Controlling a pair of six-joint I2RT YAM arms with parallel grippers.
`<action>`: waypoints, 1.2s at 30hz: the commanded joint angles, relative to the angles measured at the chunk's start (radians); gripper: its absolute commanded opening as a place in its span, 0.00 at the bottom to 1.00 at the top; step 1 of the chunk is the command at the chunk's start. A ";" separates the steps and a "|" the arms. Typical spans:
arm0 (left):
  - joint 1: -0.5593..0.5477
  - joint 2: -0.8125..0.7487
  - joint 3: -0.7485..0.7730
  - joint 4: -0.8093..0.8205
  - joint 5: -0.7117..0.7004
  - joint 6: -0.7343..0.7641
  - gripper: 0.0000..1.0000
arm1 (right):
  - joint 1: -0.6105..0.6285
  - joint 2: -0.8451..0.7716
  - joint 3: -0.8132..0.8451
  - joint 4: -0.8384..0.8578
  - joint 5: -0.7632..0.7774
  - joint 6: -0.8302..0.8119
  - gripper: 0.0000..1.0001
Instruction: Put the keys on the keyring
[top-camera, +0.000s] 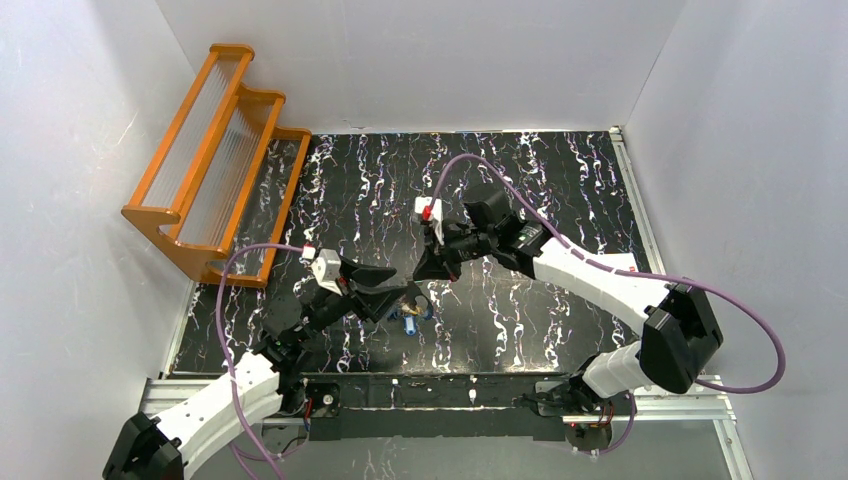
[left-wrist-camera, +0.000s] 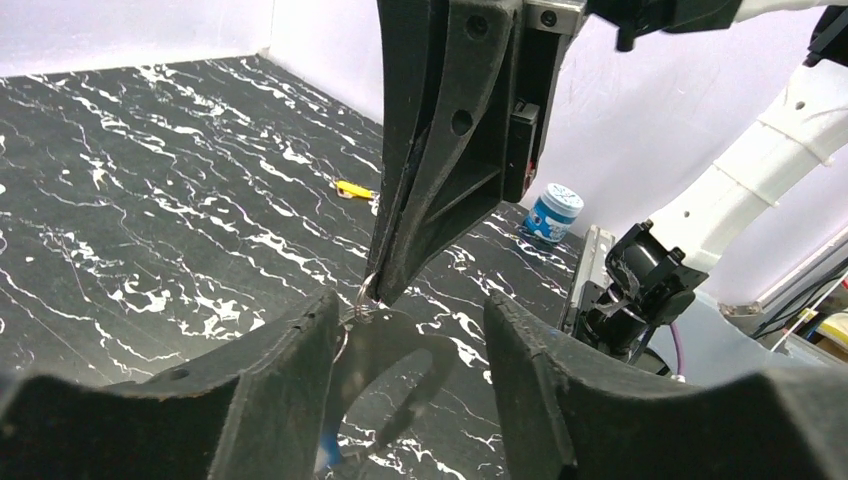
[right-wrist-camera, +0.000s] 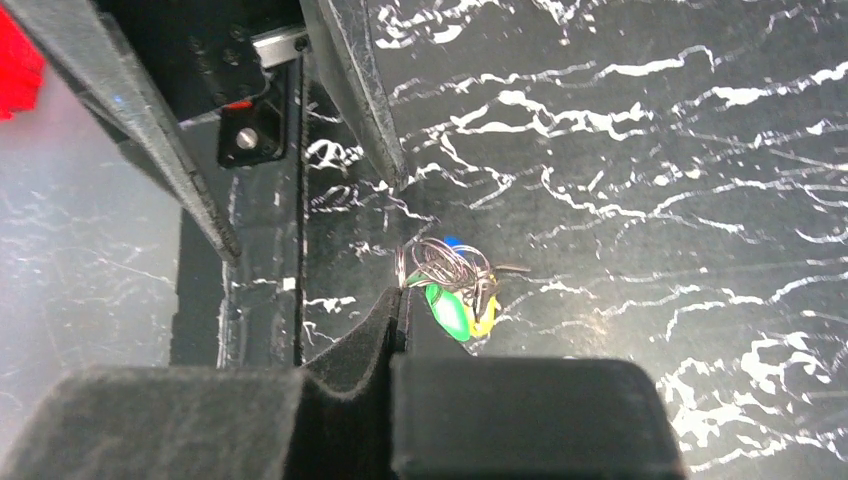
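The right gripper pinches the keyring by its thin wire loop, fingers together, and the keys (green, yellow, blue) bunch just below its tips. The left gripper has its fingers apart, flanking the keyring. A small blue-white pot by the edge of the table is lidded — contents hidden.

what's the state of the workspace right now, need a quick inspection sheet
surface: black marbled table
job's things: keyring with green, blue and yellow keys bunched at it
clutter: blue-lidded tub; small yellow item lying apart
grippers: right gripper jaws shut on the keyring's thin ring; left gripper jaws open either side of the keyring
cables: purple cable looped along each arm
surroundings: white walls; orange rack far left
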 joint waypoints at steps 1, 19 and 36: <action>0.000 0.018 0.036 0.002 -0.001 0.031 0.56 | 0.045 0.015 0.081 -0.192 0.182 -0.143 0.01; -0.001 -0.090 0.046 -0.216 -0.147 0.104 0.65 | 0.115 0.017 0.049 -0.102 0.291 -0.166 0.01; 0.001 -0.189 0.044 -0.352 -0.225 0.125 0.70 | -0.115 -0.041 -0.030 0.060 0.130 0.027 0.01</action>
